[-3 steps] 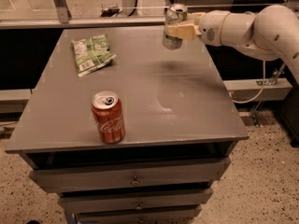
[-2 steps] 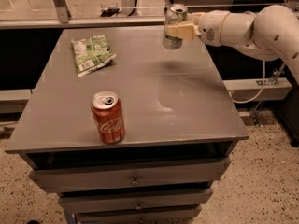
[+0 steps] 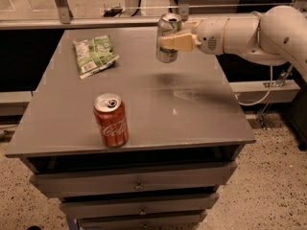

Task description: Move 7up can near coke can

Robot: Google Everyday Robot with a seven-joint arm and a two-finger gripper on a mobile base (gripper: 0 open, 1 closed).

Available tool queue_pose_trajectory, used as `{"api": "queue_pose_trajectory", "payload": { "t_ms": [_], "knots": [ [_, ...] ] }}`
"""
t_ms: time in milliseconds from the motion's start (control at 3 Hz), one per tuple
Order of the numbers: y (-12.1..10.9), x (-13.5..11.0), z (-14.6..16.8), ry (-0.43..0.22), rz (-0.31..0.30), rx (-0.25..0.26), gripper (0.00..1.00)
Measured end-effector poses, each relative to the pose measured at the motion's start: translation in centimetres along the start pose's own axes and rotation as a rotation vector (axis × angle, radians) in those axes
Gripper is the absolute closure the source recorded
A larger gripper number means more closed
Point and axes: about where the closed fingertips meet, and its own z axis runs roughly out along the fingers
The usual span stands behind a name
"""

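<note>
Grey table (image 3: 192, 119) held the coke can (image 3: 111, 121) near its front edge, while the hand (image 3: 169, 41) gripped the 7up can (image 3: 167, 27) aloft toward the far right corner. A careless descent could knock the coke can over.

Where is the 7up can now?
Gripper holds the 7up can above the table's far side, right of the green packet, beyond the coke can.
</note>
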Motion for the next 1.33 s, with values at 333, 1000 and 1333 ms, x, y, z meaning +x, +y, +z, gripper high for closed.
{"api": "queue_pose_trajectory", "payload": {
  "t_ms": [333, 1000, 1333],
  "knots": [
    [4.4, 0.3, -0.8, 0.005, 0.029, -0.090, 1.00],
    [11.7, 4.1, -3.5, 0.016, 0.112, -0.289, 1.00],
    [13.7, 5.3, -4.4, 0.019, 0.119, -0.373, 1.00]
  ]
}}
